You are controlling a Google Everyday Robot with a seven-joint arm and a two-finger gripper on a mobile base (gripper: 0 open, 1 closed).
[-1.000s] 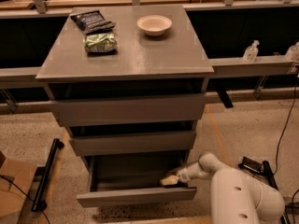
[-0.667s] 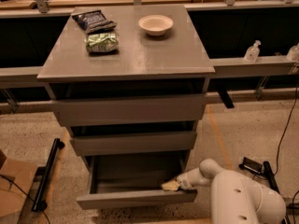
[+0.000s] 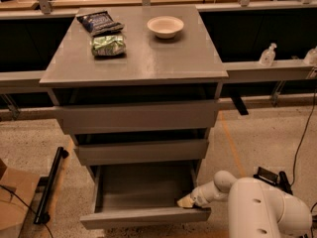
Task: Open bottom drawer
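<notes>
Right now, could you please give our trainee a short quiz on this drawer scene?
1. True or false: the bottom drawer stands further out than the middle drawer.
2. Where is the claw? A) at the bottom drawer's left front corner; B) at its right front corner, as the camera sees it; C) deep inside, at its back wall.
3. Fill in: ___ snack bags lie on the cabinet top with the bowl.

Key: 1 true; 2 B; 3 two.
</notes>
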